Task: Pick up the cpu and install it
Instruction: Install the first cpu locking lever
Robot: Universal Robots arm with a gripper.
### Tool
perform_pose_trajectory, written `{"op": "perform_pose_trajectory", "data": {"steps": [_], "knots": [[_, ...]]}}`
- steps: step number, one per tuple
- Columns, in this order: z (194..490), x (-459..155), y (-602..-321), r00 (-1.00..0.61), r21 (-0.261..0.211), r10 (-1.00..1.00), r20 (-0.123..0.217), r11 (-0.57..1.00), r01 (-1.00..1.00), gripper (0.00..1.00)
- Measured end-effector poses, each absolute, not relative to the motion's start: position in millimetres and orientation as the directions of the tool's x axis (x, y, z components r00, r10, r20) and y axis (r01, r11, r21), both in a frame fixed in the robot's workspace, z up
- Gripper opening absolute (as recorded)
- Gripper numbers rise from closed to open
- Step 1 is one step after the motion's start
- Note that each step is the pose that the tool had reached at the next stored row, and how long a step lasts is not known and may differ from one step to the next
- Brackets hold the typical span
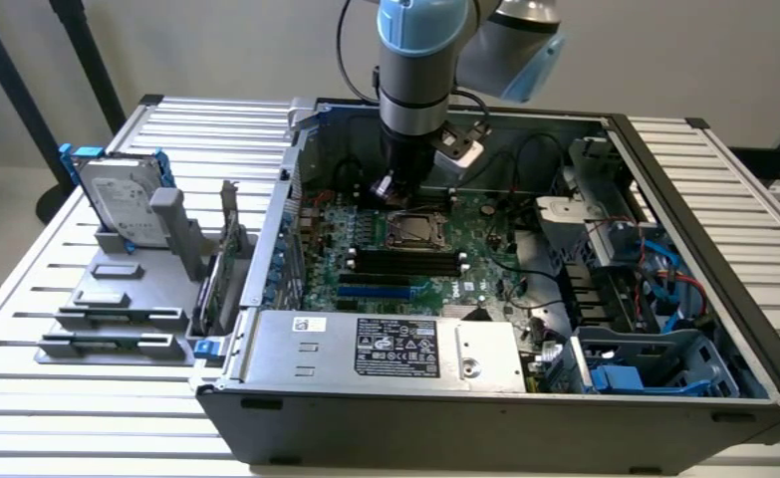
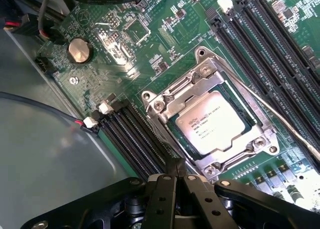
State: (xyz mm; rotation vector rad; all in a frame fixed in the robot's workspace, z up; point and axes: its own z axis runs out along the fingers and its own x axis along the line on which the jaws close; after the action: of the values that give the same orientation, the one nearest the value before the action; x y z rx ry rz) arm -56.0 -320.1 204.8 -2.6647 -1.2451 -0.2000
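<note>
- The cpu [image 2: 216, 120] lies flat in the socket [image 2: 156, 105] on the motherboard [image 2: 150, 49], silver face up. It's slightly rectangular, with one pair of sides longer, and its edges run parallel with the socket frame.
- There are dark lines of print on its lid, too small to read.
- The lid is dull silver with a thin pale rim.
- The gripper [image 2: 175, 175] hovers just beside the socket, jaws pressed together on nothing.

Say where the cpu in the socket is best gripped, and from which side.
Probably straight from above, pinching two opposite edges of the cpu lid. It lies flat, and the metal socket frame hems it in on all sides, so a sideways approach looks blocked.
</note>
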Motion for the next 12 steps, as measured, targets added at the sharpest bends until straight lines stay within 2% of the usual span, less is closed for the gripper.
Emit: {"op": "perform_pose_trajectory", "data": {"steps": [12], "knots": [[204.6, -57.0, -320.8, 0.647, -0.120, 0.736, 0.202, -0.637, 0.762, 0.11]]}}
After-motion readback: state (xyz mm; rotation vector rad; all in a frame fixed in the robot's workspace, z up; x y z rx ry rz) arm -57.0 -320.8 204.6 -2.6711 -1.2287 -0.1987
